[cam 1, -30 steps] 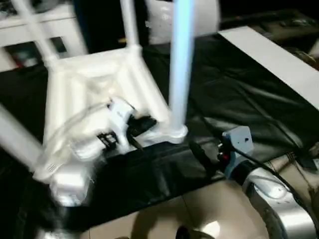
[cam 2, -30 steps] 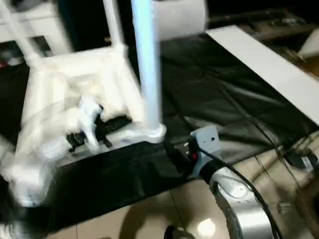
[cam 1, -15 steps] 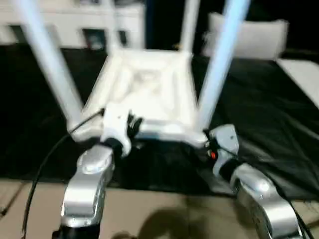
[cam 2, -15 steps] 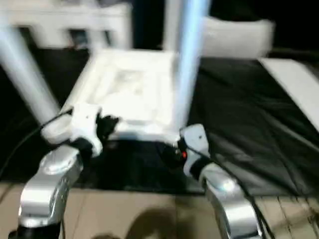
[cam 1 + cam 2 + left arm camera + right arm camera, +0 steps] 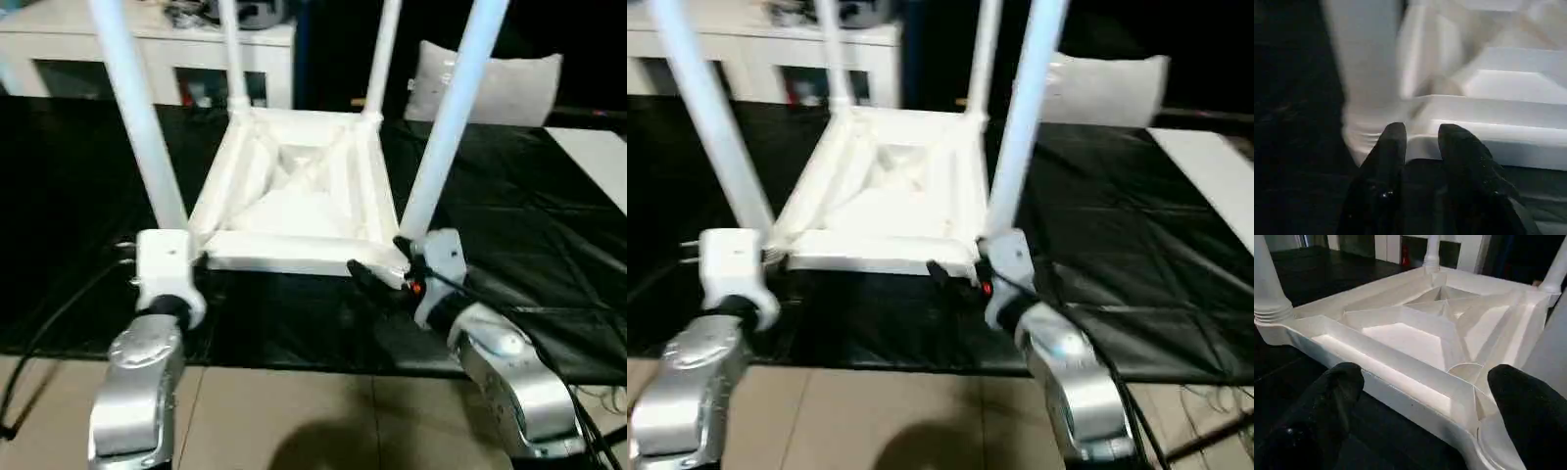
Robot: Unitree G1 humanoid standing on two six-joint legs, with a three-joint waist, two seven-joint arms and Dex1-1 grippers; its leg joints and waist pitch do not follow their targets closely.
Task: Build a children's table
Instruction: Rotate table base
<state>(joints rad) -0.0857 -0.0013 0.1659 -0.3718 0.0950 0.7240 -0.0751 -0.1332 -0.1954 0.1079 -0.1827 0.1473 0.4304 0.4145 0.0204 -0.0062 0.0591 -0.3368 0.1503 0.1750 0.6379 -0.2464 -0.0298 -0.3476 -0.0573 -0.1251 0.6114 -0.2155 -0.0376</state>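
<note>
The children's table stands upside down on a black cloth, its ribbed tabletop [image 5: 294,211] facing up and all of its legs fitted. The near-left leg [image 5: 137,117] and near-right leg [image 5: 446,127] rise closest to me. My left gripper [image 5: 1424,134] sits at the near-left corner, its fingers [image 5: 1393,142] a narrow gap apart just short of the rim, with nothing between them. My right gripper [image 5: 1430,382] stands wide open before the near-right corner, one finger on each side of the rim's end and neither touching it; the same gripper [image 5: 380,262] appears in the left eye view.
A white cabinet [image 5: 157,54] stands at the back left and a grey-white cushion [image 5: 500,88] at the back right. A white panel [image 5: 598,162] lies at the right edge. The black cloth [image 5: 509,215] ends at the beige tiled floor [image 5: 294,411] near me.
The camera has swung, so the table now faces me squarely. My left gripper has slid left along the near rim to the near-left corner. The right gripper stays at the near-right corner.
</note>
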